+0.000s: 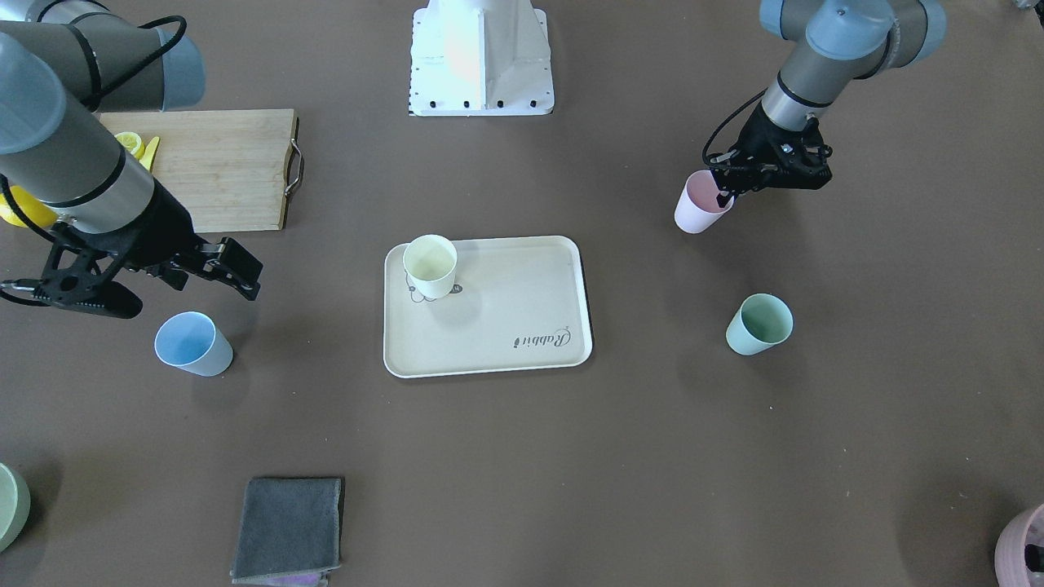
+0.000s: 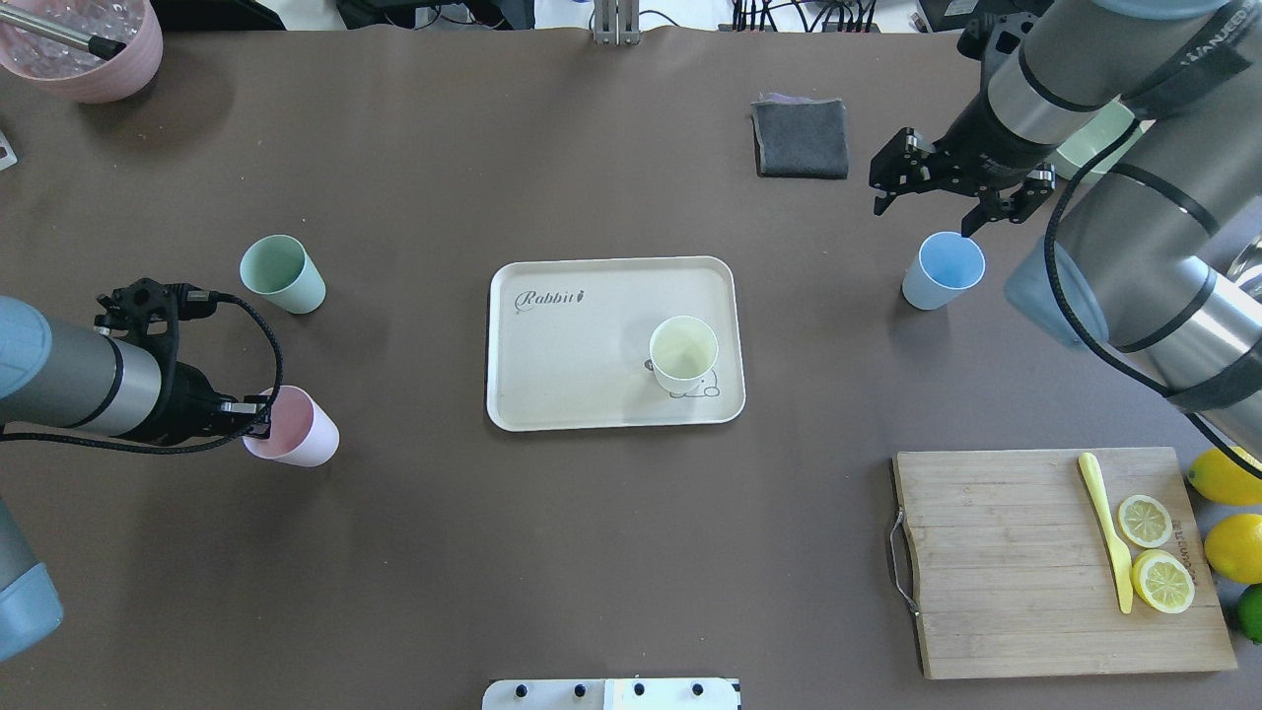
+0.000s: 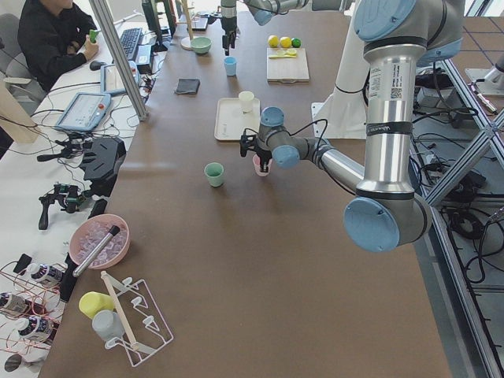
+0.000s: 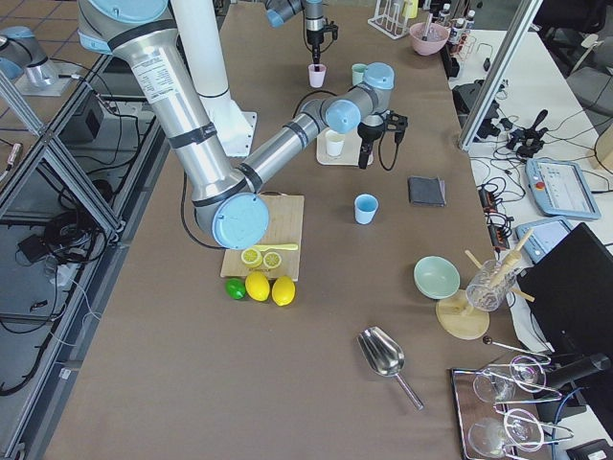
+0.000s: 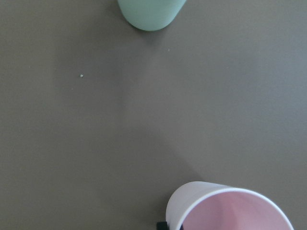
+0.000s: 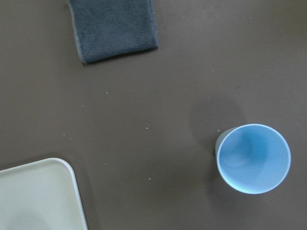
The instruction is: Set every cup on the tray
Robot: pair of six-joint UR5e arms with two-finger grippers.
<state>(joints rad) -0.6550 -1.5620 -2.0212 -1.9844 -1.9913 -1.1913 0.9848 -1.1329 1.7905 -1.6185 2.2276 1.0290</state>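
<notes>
The cream tray [image 2: 592,355] [image 1: 506,326] lies mid-table with the pale yellow cup [image 2: 683,353] [image 1: 430,265] upright on it. The pink cup [image 2: 301,429] [image 1: 697,208] [image 5: 230,208] is at my left gripper [image 1: 724,196], which is shut on its rim, one finger inside. The mint green cup [image 2: 282,273] [image 1: 759,324] [image 5: 149,12] stands on the table beyond it. The light blue cup [image 2: 944,270] [image 1: 193,343] [image 6: 253,158] stands on the table right of the tray. My right gripper [image 2: 927,212] [image 1: 214,281] hangs open and empty just above it.
A wooden cutting board [image 2: 1006,562] with lemon slices and a yellow knife sits near right, lemons [image 2: 1227,478] beside it. A grey cloth [image 2: 800,137] [image 6: 112,26] lies beyond the tray. A mauve-pink pot [image 2: 84,44] stands far left, a pale green bowl [image 1: 8,505] far right.
</notes>
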